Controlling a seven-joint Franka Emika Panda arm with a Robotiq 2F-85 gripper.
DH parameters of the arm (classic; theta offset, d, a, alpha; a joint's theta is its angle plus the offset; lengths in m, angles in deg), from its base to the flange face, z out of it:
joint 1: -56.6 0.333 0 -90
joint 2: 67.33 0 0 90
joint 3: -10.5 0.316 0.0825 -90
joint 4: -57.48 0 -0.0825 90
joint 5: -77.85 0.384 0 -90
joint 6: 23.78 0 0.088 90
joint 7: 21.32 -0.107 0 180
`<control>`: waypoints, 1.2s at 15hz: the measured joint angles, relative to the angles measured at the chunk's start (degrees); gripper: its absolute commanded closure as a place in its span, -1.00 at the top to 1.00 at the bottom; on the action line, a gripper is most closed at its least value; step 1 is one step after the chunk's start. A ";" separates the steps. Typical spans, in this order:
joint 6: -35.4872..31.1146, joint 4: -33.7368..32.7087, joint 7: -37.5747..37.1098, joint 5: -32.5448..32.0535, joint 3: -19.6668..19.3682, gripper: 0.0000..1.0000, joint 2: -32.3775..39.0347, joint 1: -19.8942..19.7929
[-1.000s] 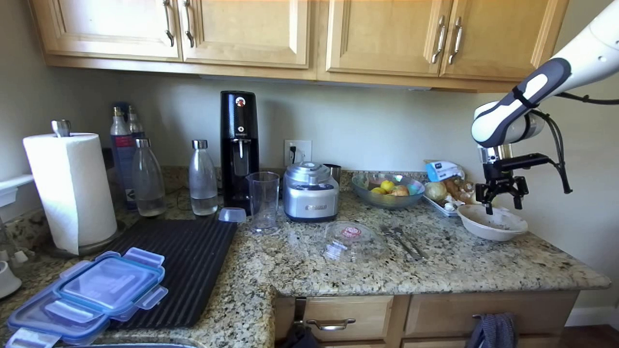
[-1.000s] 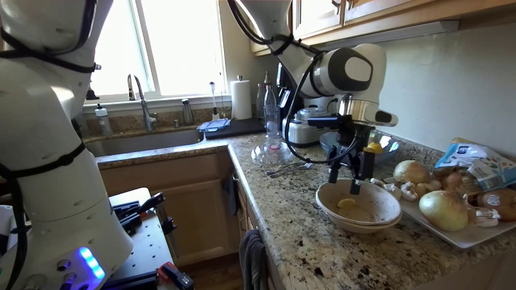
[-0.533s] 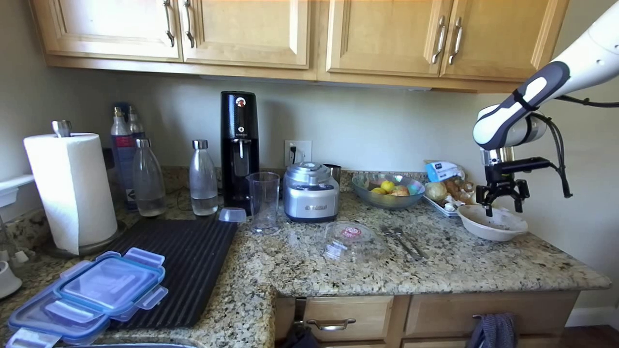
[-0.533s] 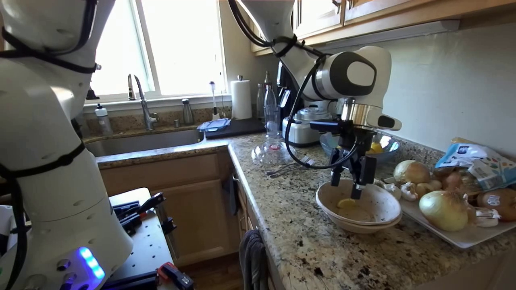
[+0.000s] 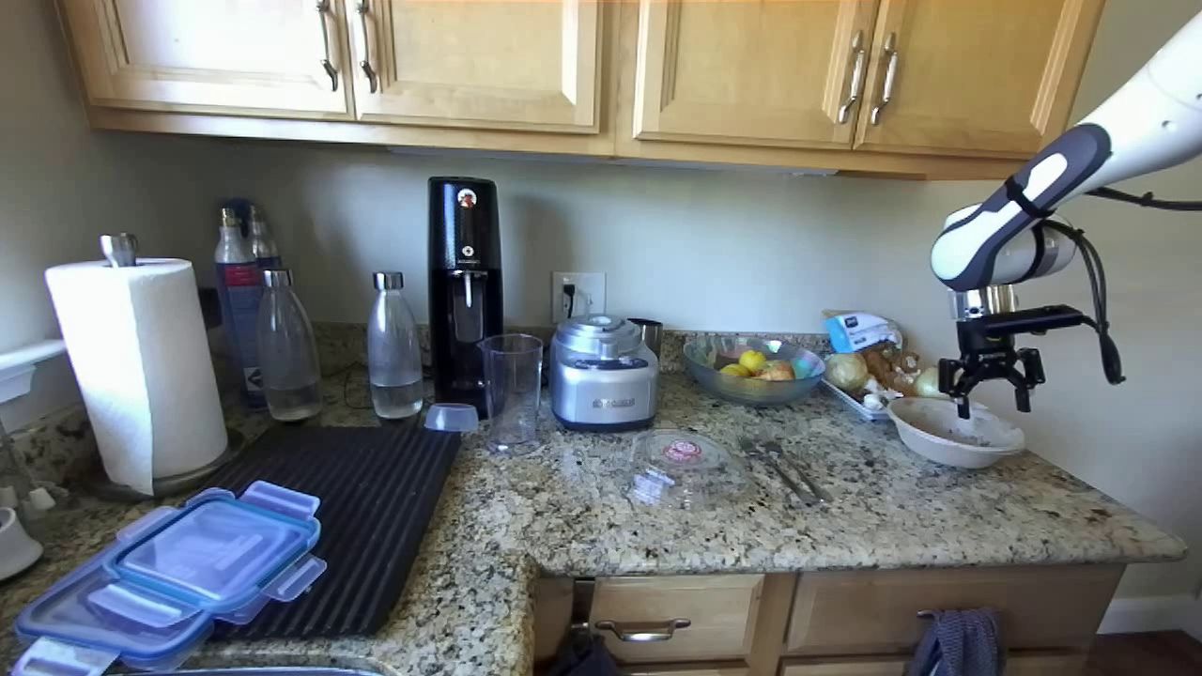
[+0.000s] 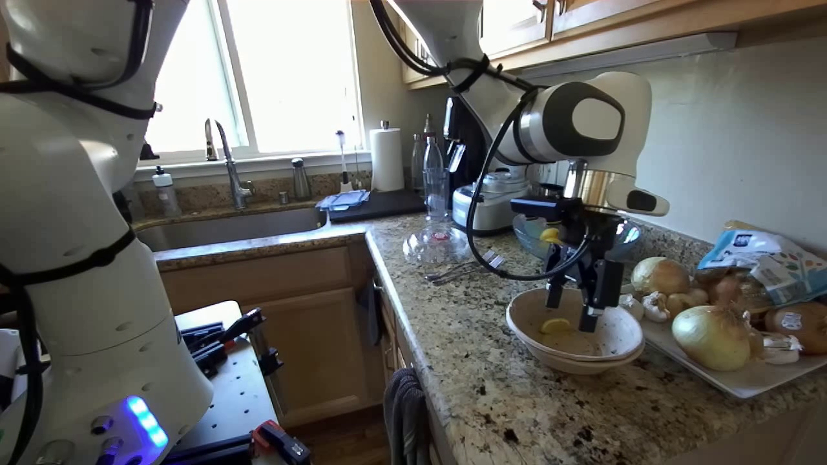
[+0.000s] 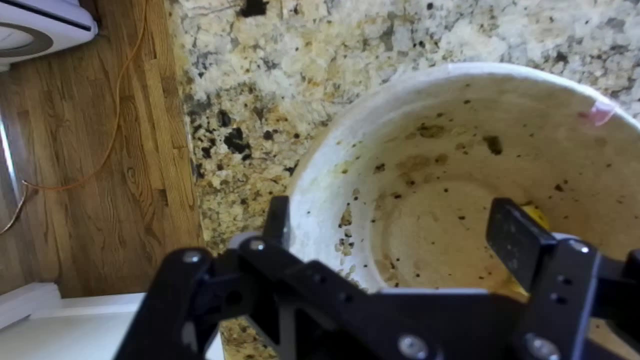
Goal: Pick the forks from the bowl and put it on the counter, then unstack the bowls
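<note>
Two off-white bowls (image 6: 572,365) stand one inside the other on the speckled counter (image 6: 478,420). The upper bowl (image 7: 450,105) holds a yellow lemon piece (image 6: 555,326) and dark specks. My gripper (image 6: 570,315) points down over this stack, open, with nothing between its fingers. In the wrist view, one finger (image 7: 278,220) overlaps the bowl's near-left rim, while the opposite finger (image 7: 517,245) is over the bowl's inside, partly covering the lemon. Whether either touches the bowl I cannot tell. The forks (image 5: 793,477) lie on the counter, away from the bowls, in both exterior views.
Beside the bowls is a white tray (image 6: 723,384) with onions, garlic and a bag (image 6: 762,258). A glass fruit bowl (image 5: 751,387) stands behind, against the wall. Left of the forks sits a clear plastic lid (image 5: 681,474), with a food processor (image 5: 604,385) at the back.
Over the last second the gripper has shifted to the right in both exterior views and sits slightly lower over the bowls. Its fingers remain open. Bowls and forks have not moved.
</note>
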 measured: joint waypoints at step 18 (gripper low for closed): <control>-2.67 -6.19 5.75 11.77 0.13 -0.68 6.57 -6.66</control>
